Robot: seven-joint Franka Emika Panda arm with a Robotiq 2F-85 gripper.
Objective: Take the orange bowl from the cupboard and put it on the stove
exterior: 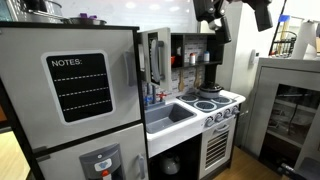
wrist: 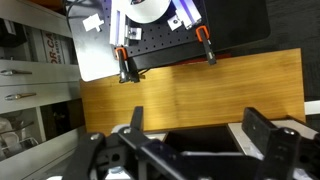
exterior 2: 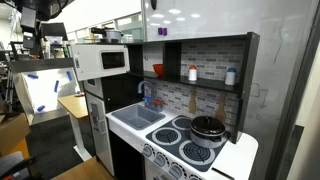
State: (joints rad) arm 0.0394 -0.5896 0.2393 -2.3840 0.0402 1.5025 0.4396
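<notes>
The orange bowl (exterior 2: 157, 71) sits on the cupboard (exterior 2: 205, 62) shelf at its left end; it shows as a small red spot in an exterior view (exterior: 176, 60). The cupboard door (exterior: 158, 55) stands open. The white stove (exterior 2: 188, 150) with black burners lies below, also seen in an exterior view (exterior: 222, 100). My gripper (wrist: 198, 122) is open and empty, high above and away from the kitchen, over a wooden tabletop in the wrist view. The arm (exterior: 213, 14) shows at the top edge of an exterior view.
A black pot (exterior 2: 208, 127) stands on the stove's back burner. The grey sink (exterior 2: 140, 116) is beside the stove. Shakers (exterior 2: 193, 73) stand on the shelf. A fridge with a NOTES board (exterior: 78, 85) and a microwave (exterior 2: 105, 60) flank the kitchen.
</notes>
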